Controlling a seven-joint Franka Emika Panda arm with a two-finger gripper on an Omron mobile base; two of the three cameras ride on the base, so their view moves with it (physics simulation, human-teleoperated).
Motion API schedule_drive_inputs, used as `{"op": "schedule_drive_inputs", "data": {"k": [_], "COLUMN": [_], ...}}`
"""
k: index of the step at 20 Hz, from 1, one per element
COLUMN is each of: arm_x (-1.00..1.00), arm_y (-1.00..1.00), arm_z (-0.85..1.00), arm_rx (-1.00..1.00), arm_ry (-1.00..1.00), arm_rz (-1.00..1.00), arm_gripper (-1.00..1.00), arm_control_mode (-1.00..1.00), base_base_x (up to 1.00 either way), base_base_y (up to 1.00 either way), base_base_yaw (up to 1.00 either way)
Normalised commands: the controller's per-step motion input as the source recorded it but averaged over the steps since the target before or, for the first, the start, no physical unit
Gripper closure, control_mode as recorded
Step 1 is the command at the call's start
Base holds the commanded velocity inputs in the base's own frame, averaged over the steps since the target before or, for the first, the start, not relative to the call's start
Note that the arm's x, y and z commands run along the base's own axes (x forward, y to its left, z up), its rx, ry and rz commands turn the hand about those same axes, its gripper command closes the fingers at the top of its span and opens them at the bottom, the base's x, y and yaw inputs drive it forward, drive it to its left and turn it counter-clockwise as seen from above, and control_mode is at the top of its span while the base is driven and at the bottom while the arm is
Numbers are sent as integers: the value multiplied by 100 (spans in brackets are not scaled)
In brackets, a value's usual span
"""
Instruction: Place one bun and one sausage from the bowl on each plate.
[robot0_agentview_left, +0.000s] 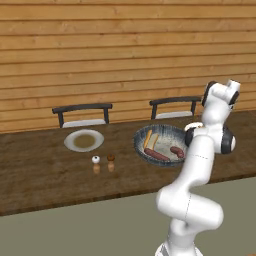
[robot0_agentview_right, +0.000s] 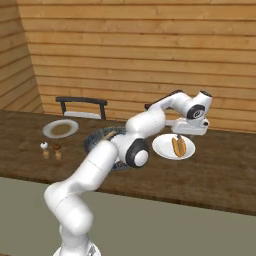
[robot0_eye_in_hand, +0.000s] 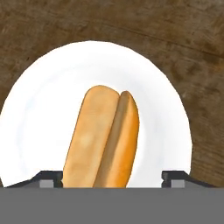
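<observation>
Hand view: 1 bun (robot0_eye_in_hand: 103, 140) lies on the right plate (robot0_eye_in_hand: 39, 100), pincer (robot0_eye_in_hand: 111, 177) spread open around it.
Left plate (robot0_agentview_left: 84, 140) brown in the middle; bowl (robot0_agentview_left: 162, 131) holds 1 bun, 2 sausages (robot0_agentview_left: 157, 154).

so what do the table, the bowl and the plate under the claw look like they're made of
Table: looks like dark wood with a matte finish, going by the brown grain streaks.
Bowl: probably glazed ceramic or stoneware; dark grey-blue with a mottled, paler inside.
Plate: likely smooth white ceramic or plastic; even, unmarked surface under the bun. The render leaves this open.
Claw: fingers spread either side of the bun.
</observation>
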Motion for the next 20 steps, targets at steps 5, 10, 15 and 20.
{"op": "schedule_drive_inputs", "data": {"k": [5,10,15,20], "arm_x": [-71,-86,-66,-37], "arm_y": [86,70,38,0], "arm_z": [4,81,60,21], "arm_rx": [-8,-2,3,17], "arm_ry": [-7,25,54,64], "arm_rz": [0,0,0,0], "arm_gripper": [-100,-100,-100,-100], "arm_control_mode": [-100,-100,-100,-100], "base_base_x": [0,0,0,0], "base_base_y": [0,0,0,0], "base_base_yaw": [0,0,0,0]}}
